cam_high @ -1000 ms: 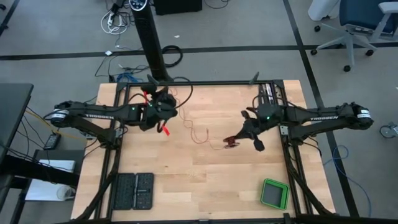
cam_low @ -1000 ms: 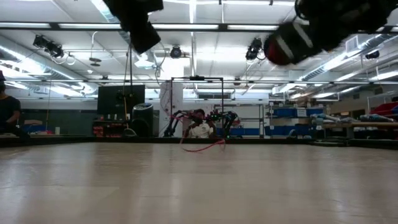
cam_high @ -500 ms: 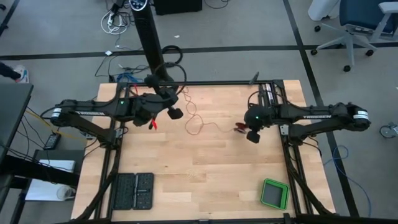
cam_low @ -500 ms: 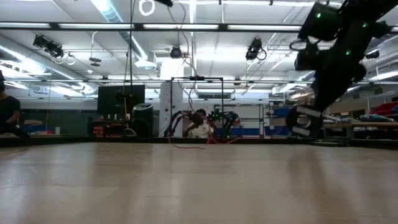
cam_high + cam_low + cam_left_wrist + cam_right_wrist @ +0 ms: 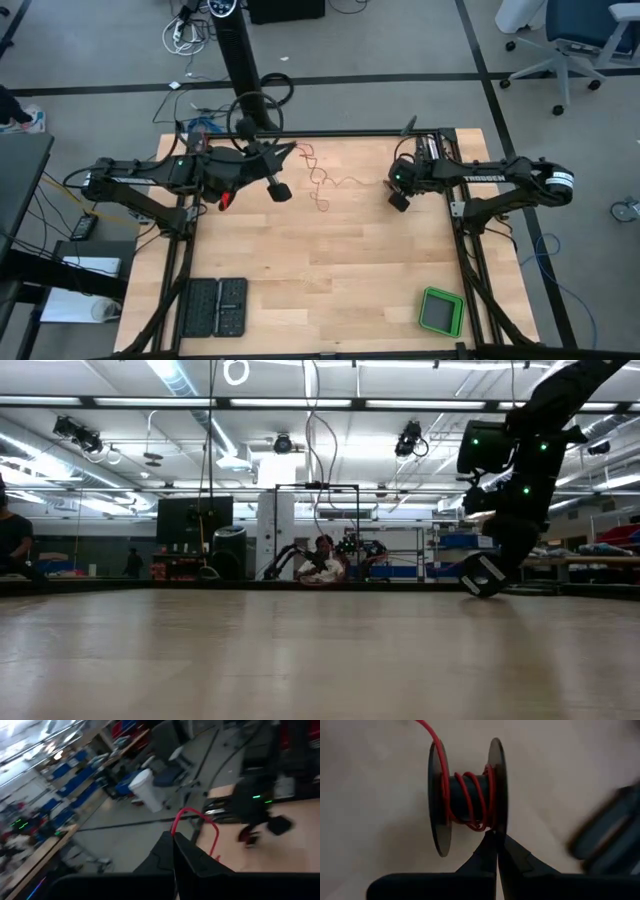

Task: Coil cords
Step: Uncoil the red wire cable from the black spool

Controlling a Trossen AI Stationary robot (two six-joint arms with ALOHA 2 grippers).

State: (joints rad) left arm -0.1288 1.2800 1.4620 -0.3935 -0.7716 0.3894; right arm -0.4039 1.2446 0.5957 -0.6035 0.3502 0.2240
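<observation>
Squinting past blur, we see our left gripper (image 5: 175, 851) pinching the red cord (image 5: 322, 183); our right gripper (image 5: 496, 845) clamps its dark spool (image 5: 467, 795), arms outstretched.

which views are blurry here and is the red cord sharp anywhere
Left wrist view: smeared background, the cord a fairly sharp red loop. Right wrist view: the spool and its red windings are crisp, with one blurred dark shape at the edge. High view: evenly lit and sharp. Low view: bright ceiling lights.
</observation>
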